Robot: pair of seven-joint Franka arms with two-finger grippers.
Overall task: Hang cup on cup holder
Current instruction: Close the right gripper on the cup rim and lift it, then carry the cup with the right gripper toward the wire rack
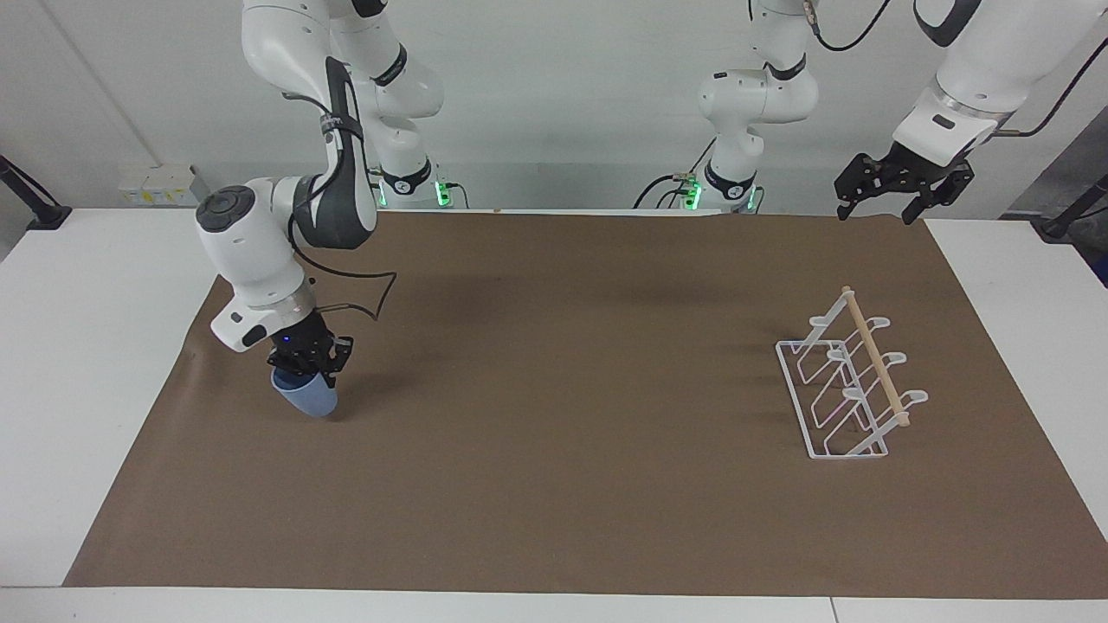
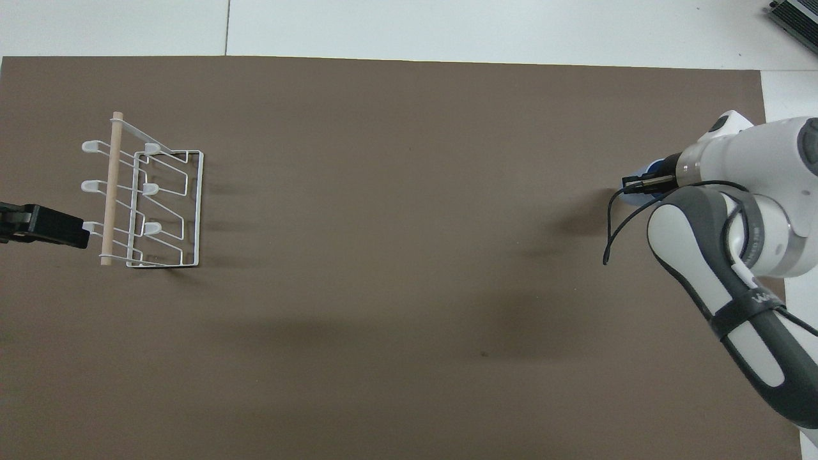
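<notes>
Cup [image 1: 305, 397]: light blue, tilted, rim gripped from above; base at or just above the brown mat [image 1: 554, 484], contact not clear; located toward the right arm's end of the table; in the overhead view mostly hidden under the wrist, only a blue edge [image 2: 639, 197] visible.
Right gripper [image 1: 305, 362]: closed on the rim of the cup, fingertips drawn together on the wall of the cup; angled downward from a bent wrist; seen in the overhead view as a dark tip [image 2: 639, 186] beside the blue edge.
Left gripper [image 1: 900, 192]: fingers spread wide, nothing held; raised in the air over the mat's edge at the robots' end, toward the left arm's end of the table; arm waiting; dark tip [image 2: 45, 225] seen at the overhead view's edge, just beside the rack.
Cup holder [image 1: 844, 389]: white wire rack with wooden dowel [image 1: 876, 359] along the top; standing upright on the mat toward the left arm's end of the table, well apart from the cup; prongs bare; also seen in the overhead view [image 2: 160, 204].
Mat: brown, flat, laid over the white table [image 1: 86, 346].
</notes>
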